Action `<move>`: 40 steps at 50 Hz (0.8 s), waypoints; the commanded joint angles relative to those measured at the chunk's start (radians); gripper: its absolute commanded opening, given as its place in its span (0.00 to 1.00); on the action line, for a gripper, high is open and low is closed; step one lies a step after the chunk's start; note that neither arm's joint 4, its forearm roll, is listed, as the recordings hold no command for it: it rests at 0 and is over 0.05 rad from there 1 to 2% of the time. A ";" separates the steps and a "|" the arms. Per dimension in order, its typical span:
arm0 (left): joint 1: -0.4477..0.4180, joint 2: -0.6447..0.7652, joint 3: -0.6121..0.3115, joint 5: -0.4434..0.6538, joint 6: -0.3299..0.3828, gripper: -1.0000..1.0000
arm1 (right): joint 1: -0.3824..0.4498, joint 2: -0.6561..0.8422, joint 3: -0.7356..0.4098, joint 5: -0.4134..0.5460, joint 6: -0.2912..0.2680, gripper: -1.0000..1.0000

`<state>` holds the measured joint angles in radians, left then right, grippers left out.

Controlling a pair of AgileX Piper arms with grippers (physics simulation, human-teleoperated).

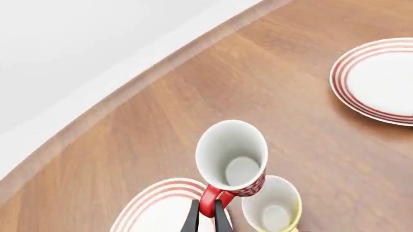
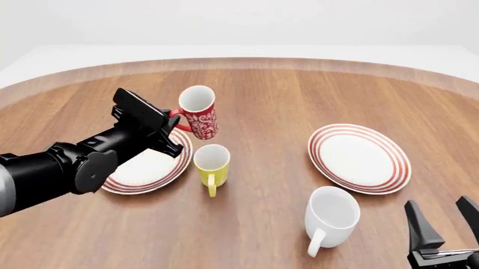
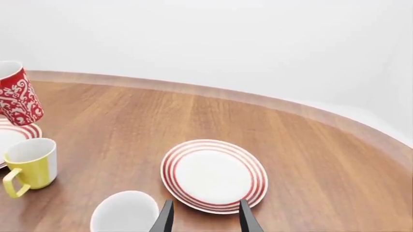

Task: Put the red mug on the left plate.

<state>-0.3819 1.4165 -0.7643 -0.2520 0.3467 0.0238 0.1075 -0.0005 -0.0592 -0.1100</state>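
The red mug with its white floral pattern hangs in the air, tilted, over the far right edge of the left plate. My left gripper is shut on its red handle; the left wrist view shows the fingers pinching the handle below the mug, with the left plate's rim beneath. The mug also shows in the right wrist view. My right gripper is open and empty at the near right.
A yellow mug stands just right of the left plate. A bigger white mug stands at the near right. The second ringed plate lies at the right. The table's curved far edge runs behind.
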 commanded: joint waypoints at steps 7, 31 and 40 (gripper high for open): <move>0.160 0.003 0.032 -0.052 0.004 0.00 | -0.002 -0.015 0.000 0.016 0.001 1.00; 0.317 0.087 0.165 -0.290 0.002 0.00 | -0.002 0.007 0.000 -0.008 -0.002 1.00; 0.352 0.096 0.194 -0.350 -0.015 0.00 | -0.001 0.008 0.000 -0.009 -0.003 1.00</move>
<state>-0.0739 1.4934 -0.6013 -0.5282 0.3386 0.0224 0.1124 -0.0003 -0.0652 -0.1120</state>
